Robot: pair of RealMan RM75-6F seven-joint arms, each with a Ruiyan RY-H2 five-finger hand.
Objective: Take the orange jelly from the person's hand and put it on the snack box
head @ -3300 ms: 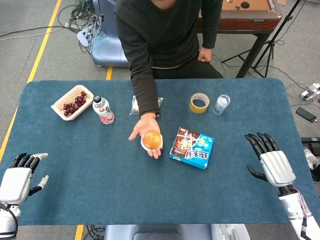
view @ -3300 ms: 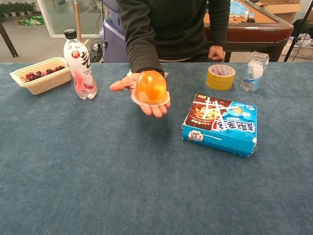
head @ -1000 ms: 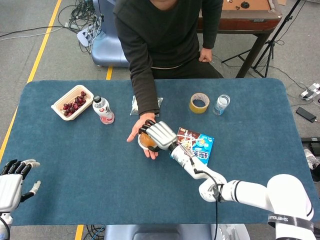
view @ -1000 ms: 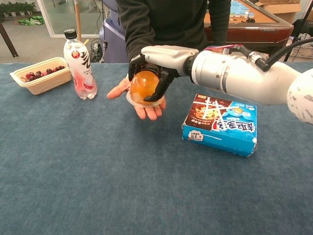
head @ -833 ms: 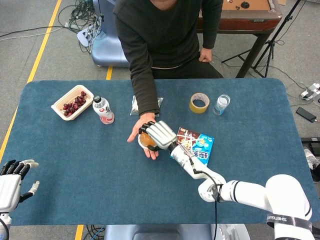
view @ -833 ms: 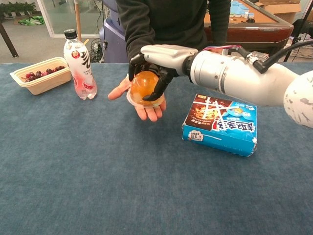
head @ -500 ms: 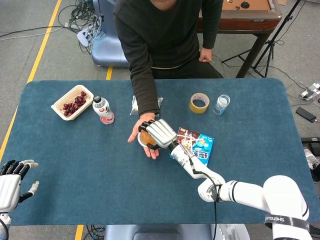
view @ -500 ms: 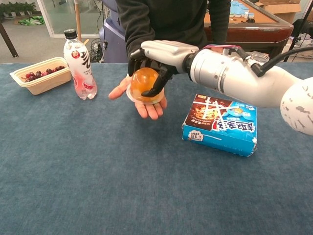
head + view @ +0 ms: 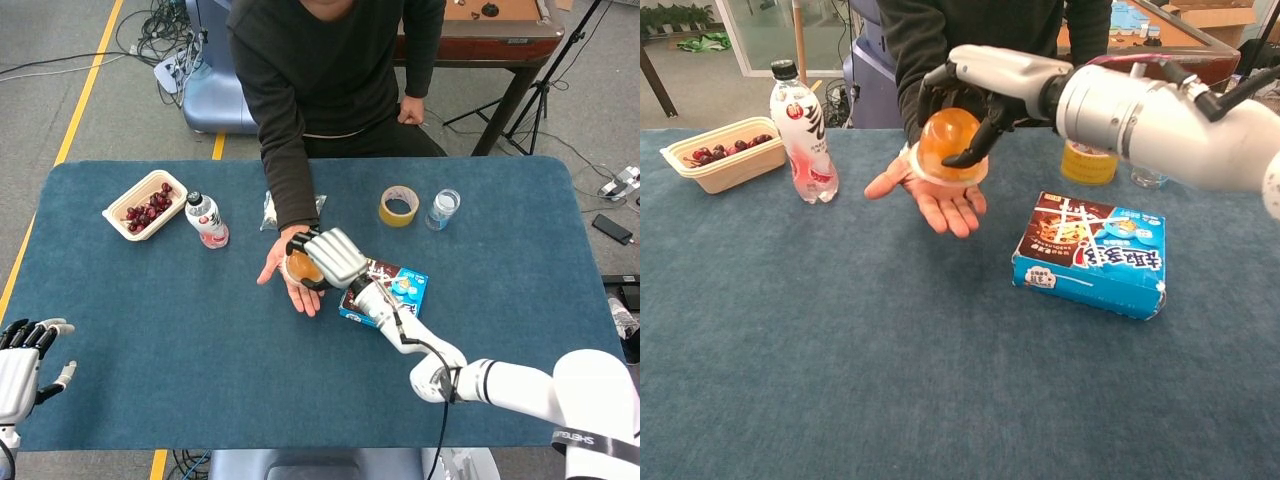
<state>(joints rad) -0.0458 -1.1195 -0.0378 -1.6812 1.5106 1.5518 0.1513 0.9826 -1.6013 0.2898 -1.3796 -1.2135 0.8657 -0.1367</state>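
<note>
Blue cloth covers the table, above which the orange jelly (image 9: 948, 140), judged light, slick and easily squashed, is held by its domed sides in the curled fingers (image 9: 975, 148) of the right hand (image 9: 985, 85), just over the person's hand (image 9: 940, 200).

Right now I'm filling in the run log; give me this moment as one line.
phase: lift | right hand: grips jelly, just above palm | left hand: idle, holds nothing | snack box: bare
</note>
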